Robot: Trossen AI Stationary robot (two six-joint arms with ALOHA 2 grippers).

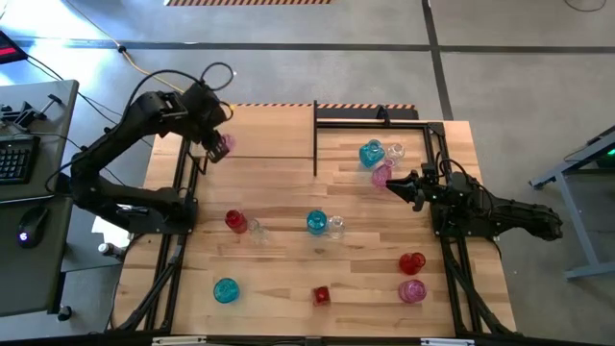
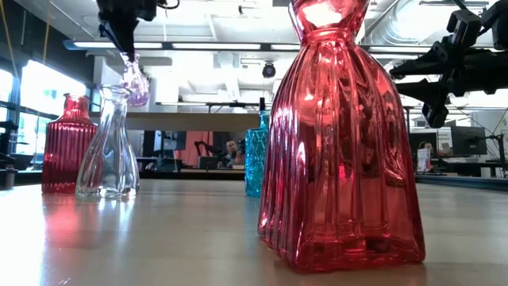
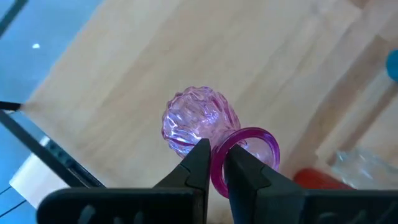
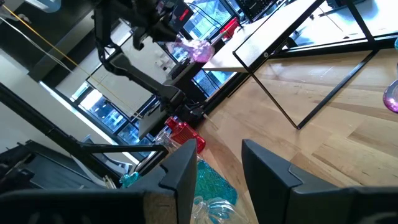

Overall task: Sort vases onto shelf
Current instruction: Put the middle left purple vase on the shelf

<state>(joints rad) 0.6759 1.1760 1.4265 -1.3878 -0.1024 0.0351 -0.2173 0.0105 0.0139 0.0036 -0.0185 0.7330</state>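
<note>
Pink vase (image 3: 198, 121) (rim pinched) hangs from left gripper (image 3: 214, 163) above shelf (image 3: 186, 56).

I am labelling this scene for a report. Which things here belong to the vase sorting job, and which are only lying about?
Belong to the job:
- small pink glass vase, held by the rim in the left gripper
- teal glass vase
- red glass vase
- light wooden shelf on a black frame

Lying about:
- black keyboard
- black mouse
</note>
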